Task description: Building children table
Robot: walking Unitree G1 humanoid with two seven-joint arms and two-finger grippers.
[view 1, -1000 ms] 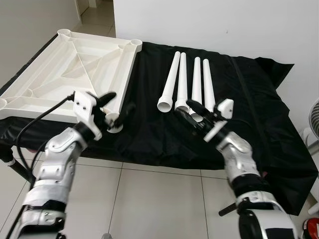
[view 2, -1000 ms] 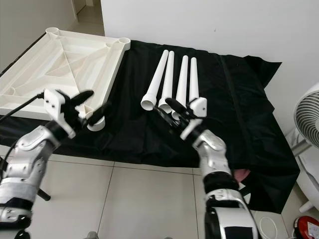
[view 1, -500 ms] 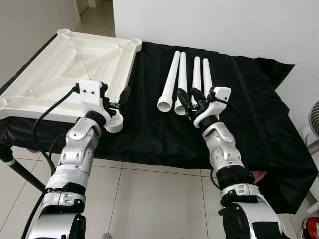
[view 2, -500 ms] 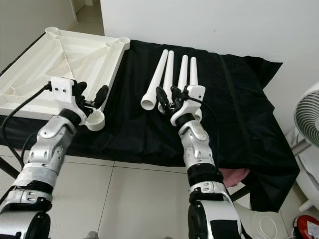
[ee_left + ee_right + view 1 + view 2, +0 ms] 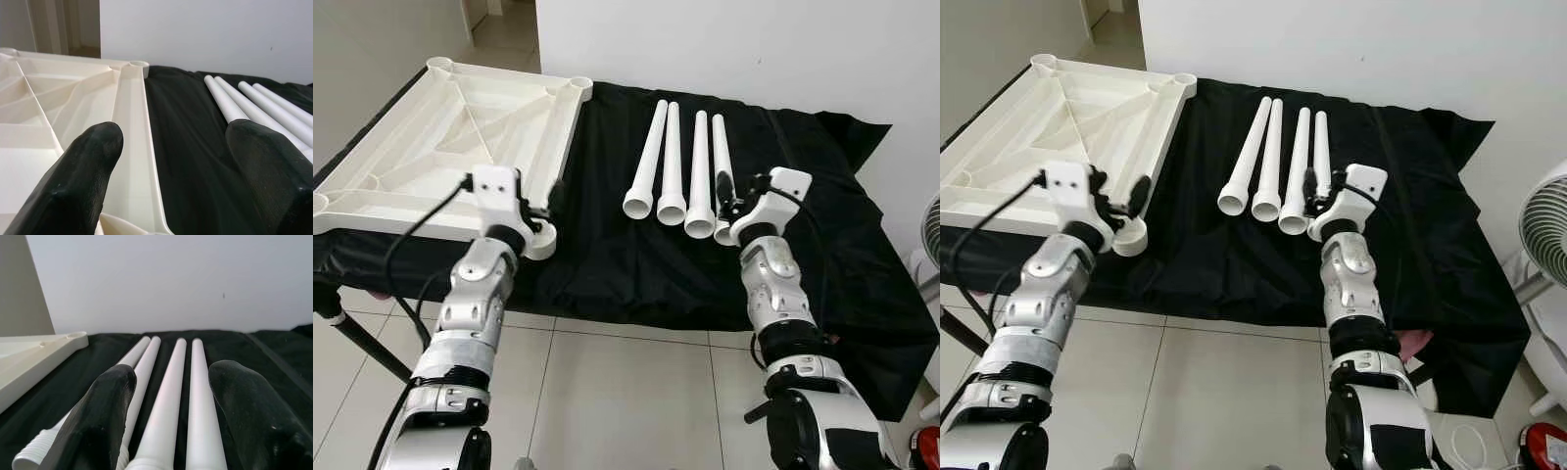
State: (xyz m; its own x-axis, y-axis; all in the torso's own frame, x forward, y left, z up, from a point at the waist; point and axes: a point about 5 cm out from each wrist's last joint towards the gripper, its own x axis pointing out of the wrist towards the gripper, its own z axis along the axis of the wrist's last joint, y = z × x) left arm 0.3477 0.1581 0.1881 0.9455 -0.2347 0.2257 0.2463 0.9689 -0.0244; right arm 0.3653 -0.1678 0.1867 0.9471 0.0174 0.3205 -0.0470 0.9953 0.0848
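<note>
Your head stereo pair looks forward and down at the black cloth [image 5: 607,255], from above. Left wrist cam sits low, close, aimed along the tabletop [image 5: 73,112] edge. Right wrist cam is low, sighting along the legs [image 5: 168,377]. Both wrist views share them.

white tabletop [image 5: 460,127] lies underside-up (ribs showing) beside four white legs [image 5: 685,166] lying parallel.

The right end effector [image 5: 725,192] has moved to the rightmost table leg [image 5: 722,174]; the left end effector [image 5: 548,199] reached the tabletop [image 5: 440,137] corner.
</note>
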